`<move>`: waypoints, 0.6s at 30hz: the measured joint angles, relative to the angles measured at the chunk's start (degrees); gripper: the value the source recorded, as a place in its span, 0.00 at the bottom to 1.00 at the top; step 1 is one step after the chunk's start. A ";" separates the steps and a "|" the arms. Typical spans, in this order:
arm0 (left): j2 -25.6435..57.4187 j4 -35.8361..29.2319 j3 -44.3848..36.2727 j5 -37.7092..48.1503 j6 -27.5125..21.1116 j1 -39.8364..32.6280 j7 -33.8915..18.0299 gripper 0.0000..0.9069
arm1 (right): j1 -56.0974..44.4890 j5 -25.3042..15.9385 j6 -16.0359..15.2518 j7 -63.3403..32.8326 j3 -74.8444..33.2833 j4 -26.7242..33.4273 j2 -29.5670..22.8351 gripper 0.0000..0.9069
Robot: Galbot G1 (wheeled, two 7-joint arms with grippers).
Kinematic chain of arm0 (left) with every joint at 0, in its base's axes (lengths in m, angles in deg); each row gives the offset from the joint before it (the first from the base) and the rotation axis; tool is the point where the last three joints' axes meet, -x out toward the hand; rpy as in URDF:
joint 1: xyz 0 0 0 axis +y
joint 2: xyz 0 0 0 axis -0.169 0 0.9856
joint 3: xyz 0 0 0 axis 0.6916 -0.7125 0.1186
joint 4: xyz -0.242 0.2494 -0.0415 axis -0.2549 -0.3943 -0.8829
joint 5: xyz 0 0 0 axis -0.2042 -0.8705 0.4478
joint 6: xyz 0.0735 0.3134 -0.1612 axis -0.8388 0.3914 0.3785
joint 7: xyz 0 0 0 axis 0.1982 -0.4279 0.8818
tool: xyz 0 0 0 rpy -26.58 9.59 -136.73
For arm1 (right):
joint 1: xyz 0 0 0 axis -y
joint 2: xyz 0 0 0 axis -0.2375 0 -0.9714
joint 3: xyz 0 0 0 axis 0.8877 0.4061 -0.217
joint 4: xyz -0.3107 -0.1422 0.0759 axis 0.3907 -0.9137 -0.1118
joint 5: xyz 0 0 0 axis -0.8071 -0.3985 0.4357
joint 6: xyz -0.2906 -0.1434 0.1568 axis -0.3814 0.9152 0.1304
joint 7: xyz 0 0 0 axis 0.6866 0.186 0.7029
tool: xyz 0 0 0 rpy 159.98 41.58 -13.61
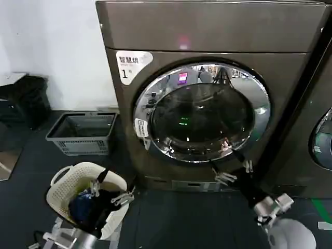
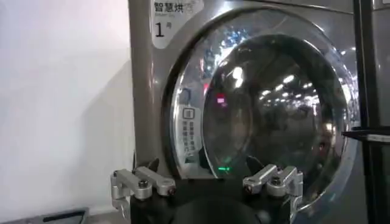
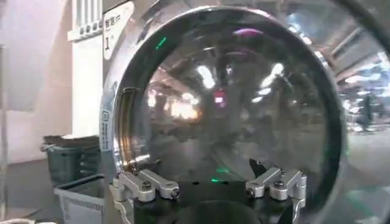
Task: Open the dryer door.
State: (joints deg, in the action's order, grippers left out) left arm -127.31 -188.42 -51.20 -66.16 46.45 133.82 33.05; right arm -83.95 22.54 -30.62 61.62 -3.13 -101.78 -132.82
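Chrome-rimmed, the dryer door point(image 1: 202, 111) lies shut and flat in the front of the bronze dryer point(image 1: 290, 78), glass facing me, with my right pincer point(image 1: 232, 174) spread apart just below its lower rim and my left pincer point(image 1: 111, 197) likewise apart over the white basket point(image 1: 67, 181).

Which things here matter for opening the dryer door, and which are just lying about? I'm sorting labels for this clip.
Job:
dryer
dryer door, shut
right gripper, open, near the door's lower rim
left gripper, open, low over the white basket

Lying about:
white basket
grey crate
neighbouring machine
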 joint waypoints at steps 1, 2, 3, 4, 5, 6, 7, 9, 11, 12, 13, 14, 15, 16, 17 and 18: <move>-0.08 -0.02 -0.01 -0.02 -0.03 0.11 0.03 1.00 | 0.67 -0.01 -0.23 0.14 0.79 0.29 0.33 1.00; -0.15 -0.11 -0.03 0.03 -0.16 0.29 0.06 1.00 | 1.62 -0.02 -0.37 0.14 1.83 0.72 0.58 1.00; -0.23 -0.24 -0.07 0.03 -0.30 0.40 0.12 1.00 | 2.47 -0.01 -0.39 -0.08 2.71 0.99 0.70 1.00; -0.34 -0.45 -0.08 0.01 -0.36 0.43 0.14 1.00 | 3.30 0.03 -0.40 -0.38 3.54 1.31 0.79 1.00; -0.41 -0.56 -0.10 -0.01 -0.40 0.45 0.14 1.00 | 4.11 0.27 -0.56 -0.45 4.36 1.62 0.84 1.00; -0.48 -0.58 -0.12 -0.15 -0.40 0.46 0.14 1.00 | 4.95 0.43 -0.63 -0.45 5.18 1.97 0.88 1.00; -0.54 -0.57 -0.11 -0.34 -0.37 0.46 0.14 1.00 | 5.90 0.51 -0.62 -0.56 6.13 2.42 0.89 1.00; -0.58 -0.36 -0.11 -0.53 -0.23 0.51 0.14 1.00 | 7.51 1.35 -0.63 -1.15 7.72 3.25 0.88 1.00; -0.65 -0.22 -0.09 -0.55 -0.14 0.60 0.14 1.00 | 9.13 1.83 -0.79 -1.00 9.29 4.08 0.77 1.00; -0.67 -0.13 -0.08 -0.40 -0.13 0.62 0.14 1.00 | 9.91 2.05 -0.96 -0.91 10.05 4.50 0.71 1.00; -0.68 0.01 -0.09 -0.21 -0.17 0.61 0.13 1.00 | 10.55 2.25 -1.11 -0.88 10.69 4.78 0.65 1.00; -0.67 0.21 -0.08 -0.24 -0.16 0.60 0.12 1.00 | 11.11 2.30 -1.24 -0.88 11.23 5.01 0.58 1.00; -0.64 0.26 -0.08 -0.20 -0.14 0.67 0.12 1.00 | 11.66 2.28 -1.47 -0.88 11.78 5.25 0.48 1.00; -0.59 0.26 -0.09 -0.14 -0.13 0.72 0.13 1.00 | 12.29 2.20 -1.67 -0.88 12.41 5.50 0.33 1.00; -0.57 0.25 -0.04 -0.15 -0.13 0.74 0.13 1.00 | 12.87 2.17 -1.84 -0.89 13.02 5.75 0.13 1.00; -0.53 0.23 0.05 -0.14 -0.13 0.72 0.13 1.00 | 13.47 2.16 -2.02 -0.92 13.64 6.05 -0.15 1.00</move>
State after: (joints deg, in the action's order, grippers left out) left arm -127.84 -188.19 -51.15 -66.30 46.31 134.55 33.18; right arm -70.48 24.70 -32.64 60.70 10.51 -95.73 -132.97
